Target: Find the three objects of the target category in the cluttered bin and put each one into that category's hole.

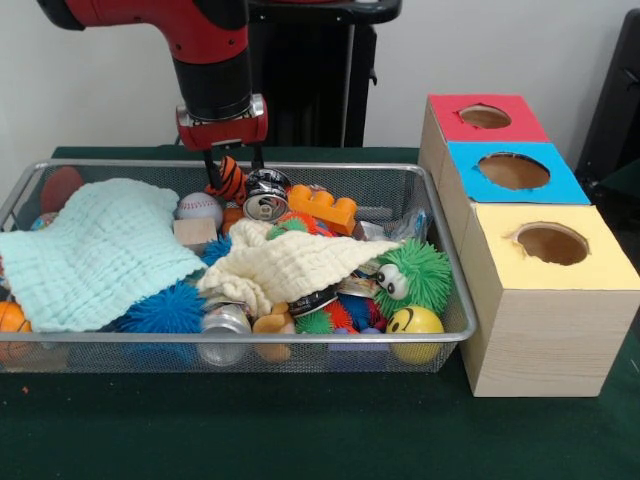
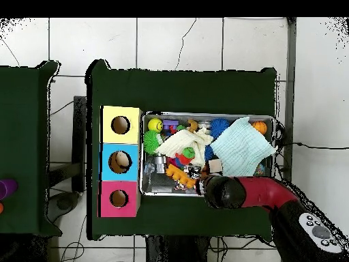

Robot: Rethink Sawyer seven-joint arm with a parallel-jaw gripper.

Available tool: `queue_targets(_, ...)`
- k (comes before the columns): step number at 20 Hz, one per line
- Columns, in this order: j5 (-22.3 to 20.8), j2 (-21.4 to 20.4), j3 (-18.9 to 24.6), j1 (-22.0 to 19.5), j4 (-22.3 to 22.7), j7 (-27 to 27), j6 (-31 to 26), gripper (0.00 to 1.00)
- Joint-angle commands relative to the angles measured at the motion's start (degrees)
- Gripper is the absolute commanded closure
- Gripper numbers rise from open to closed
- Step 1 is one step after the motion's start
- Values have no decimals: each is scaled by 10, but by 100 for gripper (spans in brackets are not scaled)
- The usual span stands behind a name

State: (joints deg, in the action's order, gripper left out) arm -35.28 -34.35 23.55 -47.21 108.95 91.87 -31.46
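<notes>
The bin (image 1: 455, 290) is a silver wire mesh basket full of clutter; it also shows in the overhead view (image 2: 204, 114). My gripper (image 1: 232, 168) hangs over the bin's far side, just left of its middle. Its fingers (image 1: 209, 165) are apart and straddle an orange-and-black striped toy (image 1: 230, 182). A silver can (image 1: 266, 196) lies just to the right of it. Three wooden boxes with holes stand to the right of the bin: red top (image 1: 450, 125), blue top (image 1: 470, 185), yellow top (image 1: 500, 265). In the overhead view the arm's wrist (image 2: 221, 191) hides the gripper.
A pale green cloth (image 1: 95, 250) and a cream cloth (image 1: 290, 265) cover much of the bin. Around them lie a baseball (image 1: 199, 207), an orange brick (image 1: 322, 207), a green fuzzy toy (image 1: 420, 275), a yellow smiley ball (image 1: 415, 322), a blue spiky ball (image 1: 165, 310) and another can (image 1: 224, 322).
</notes>
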Motion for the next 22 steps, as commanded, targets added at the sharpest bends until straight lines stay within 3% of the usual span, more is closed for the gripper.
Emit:
queue_targets(1, -43, 21, 39, 3, -44, -97, -34, 0)
queue_targets(22, -47, 22, 33, 6, -36, -79, -16, 0)
